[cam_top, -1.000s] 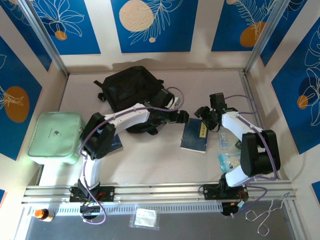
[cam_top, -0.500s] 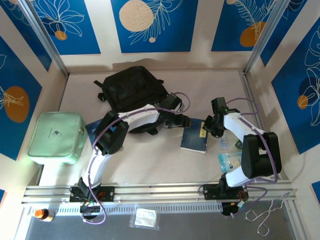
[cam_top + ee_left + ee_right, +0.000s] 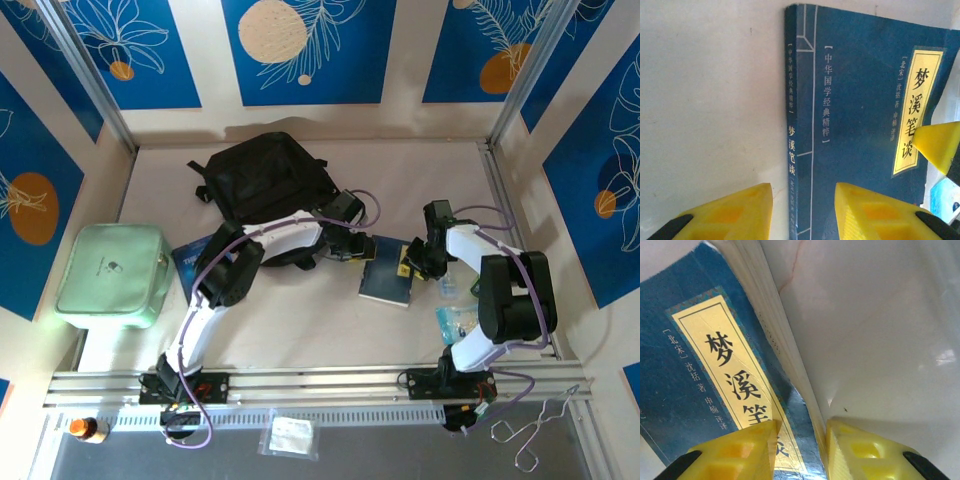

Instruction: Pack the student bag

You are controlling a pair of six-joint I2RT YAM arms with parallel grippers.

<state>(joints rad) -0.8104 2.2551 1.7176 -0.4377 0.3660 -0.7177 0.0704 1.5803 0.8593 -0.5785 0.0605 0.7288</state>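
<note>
- Two sets of fingers are working one dark blue book [image 3: 388, 272], which lies flat about mid-counter, a little toward the right edge of the pale counter [image 3: 300, 320].
- Up at the book's far-left corner, the left fingers [image 3: 352, 245] stand partly open astride the spine.
- In the left wrist view, one yellow finger is over bare counter and the other over the cover. A strip of counter shows between the outer finger and the spine, so nothing is clamped there.
- Across on the page side, the right fingers [image 3: 412, 258] are drawn in narrow.
- In the right wrist view, the page edge runs straight down into the gap. One finger is over the yellow title label [image 3: 735, 370] and the other is just beyond the pages: they are still closing on the book's edge.
- Over to the student bag [image 3: 265, 180]: it is black and lies flat toward the far edge, left of the middle.
- Crossing the bag's near-right corner is the left arm [image 3: 270, 232]. I cannot tell whether the zip is open.
- Along the left edge sits a mint-green case [image 3: 108, 272], with a second blue book [image 3: 192, 258] peeking out beside it under the left arm.
- Some clear packets [image 3: 455, 320] lie by the right edge.
</note>
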